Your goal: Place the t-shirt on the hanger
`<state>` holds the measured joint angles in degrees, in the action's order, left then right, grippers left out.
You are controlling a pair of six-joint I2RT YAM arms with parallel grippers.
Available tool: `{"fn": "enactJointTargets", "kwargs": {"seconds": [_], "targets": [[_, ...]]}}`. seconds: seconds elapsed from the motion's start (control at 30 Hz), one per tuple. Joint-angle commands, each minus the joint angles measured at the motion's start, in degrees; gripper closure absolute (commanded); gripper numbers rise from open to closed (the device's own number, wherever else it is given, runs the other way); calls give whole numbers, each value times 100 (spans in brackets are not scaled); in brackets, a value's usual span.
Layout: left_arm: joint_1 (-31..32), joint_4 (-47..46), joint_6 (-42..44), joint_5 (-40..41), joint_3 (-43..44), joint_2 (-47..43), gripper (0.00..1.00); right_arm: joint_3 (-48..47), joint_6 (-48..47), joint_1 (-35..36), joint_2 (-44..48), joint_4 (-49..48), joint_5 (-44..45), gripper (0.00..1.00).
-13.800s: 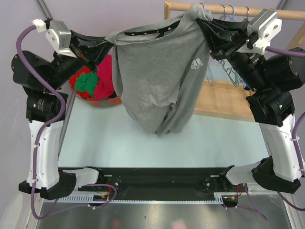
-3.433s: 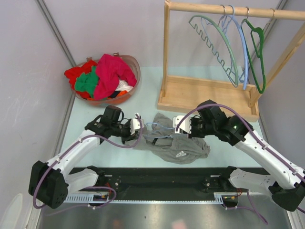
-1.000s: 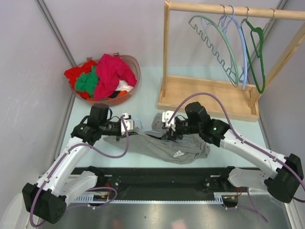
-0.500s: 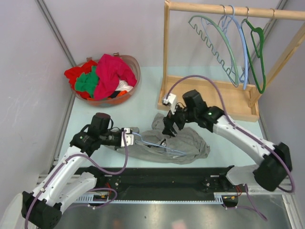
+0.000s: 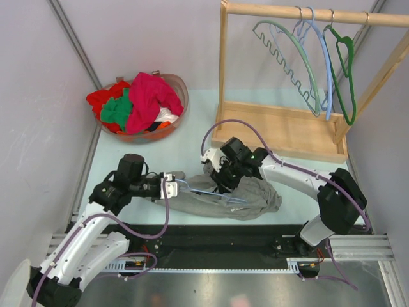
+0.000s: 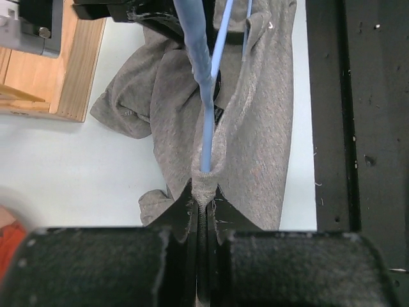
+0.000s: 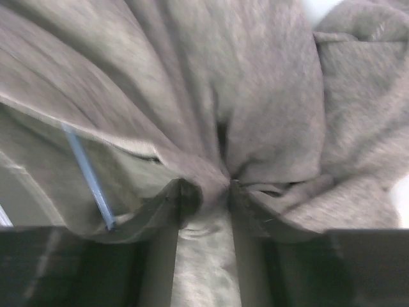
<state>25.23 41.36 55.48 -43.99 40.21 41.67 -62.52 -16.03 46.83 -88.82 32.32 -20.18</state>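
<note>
1. Left gripper [image 6: 203,196]: jaws are fully closed, pinched on a grey fold of the t-shirt [image 6: 255,128] at the edge of an opening in the cloth. This is exactly where the rod of the pale blue hanger [image 6: 199,57] vanishes under the fabric. Whether the rod itself is inside the pinch cannot be told.
2. Judged reason: hanger and cloth edge are anchored at the left so the shirt can be drawn over a hanger shoulder from the other side.
3. Right gripper [image 7: 206,192]: jaws are partly closed, with a bunched fold of grey fabric clamped between the fingers [image 7: 182,199]. A short run of blue rod is seen just left of it, under the cloth.
4. The t-shirt is crumpled on the table [image 5: 128,150], near centre, between the two grippers, with the hanger partly inside it. It is judged not yet seated on both hanger shoulders.
5. Round bowl [image 5: 183,96], far left: heaped above the rim with a magenta garment [image 5: 150,96], a red garment [image 5: 104,99] and a green garment [image 5: 115,110]. It is touched by neither arm.
6. Wooden rack [image 5: 281,131], far right: three hangers are hung from its rail, namely a sage-green wavy hanger [image 5: 287,57], a second pale blue hanger [image 5: 324,64] and a dark green hanger [image 5: 346,77].
</note>
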Motion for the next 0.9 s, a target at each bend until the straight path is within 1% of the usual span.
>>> {"fn": "enactJointTargets", "kwargs": {"seconds": [0.0,0.03,0.13,0.2,0.3,0.4,0.53,0.57,0.67,0.77,0.87], "targets": [[17,30,-292,153,-39,-168,100,100,-172,-103,101,133,541,94],[17,47,-327,267,-57,-203,100,100,-216,-173,180,230,568,100],[-88,-67,-643,364,-135,-352,100,135,-392,-638,724,530,498,100],[-281,-338,-1055,373,-197,-466,100,187,-523,-954,1206,731,454,100],[-553,-760,-1601,321,-276,-476,100,319,-655,-1236,1786,995,463,100],[-625,-1086,-1979,320,-320,-371,100,468,-708,-1343,2156,1224,462,100],[-669,-1218,-2190,67,-171,-142,100,600,-726,-1413,2412,1461,498,100],[-721,-1218,-2208,-256,-127,-124,100,653,-726,-1422,2456,1479,515,100],[-722,-1271,-2269,-645,-4,-141,100,873,-761,-1553,2527,1331,595,100],[-722,-1315,-2349,-681,40,-98,100,987,-857,-1773,2396,1146,481,100],[-722,-1359,-2393,-401,40,25,100,988,-814,-1896,2316,1154,261,100]]}}
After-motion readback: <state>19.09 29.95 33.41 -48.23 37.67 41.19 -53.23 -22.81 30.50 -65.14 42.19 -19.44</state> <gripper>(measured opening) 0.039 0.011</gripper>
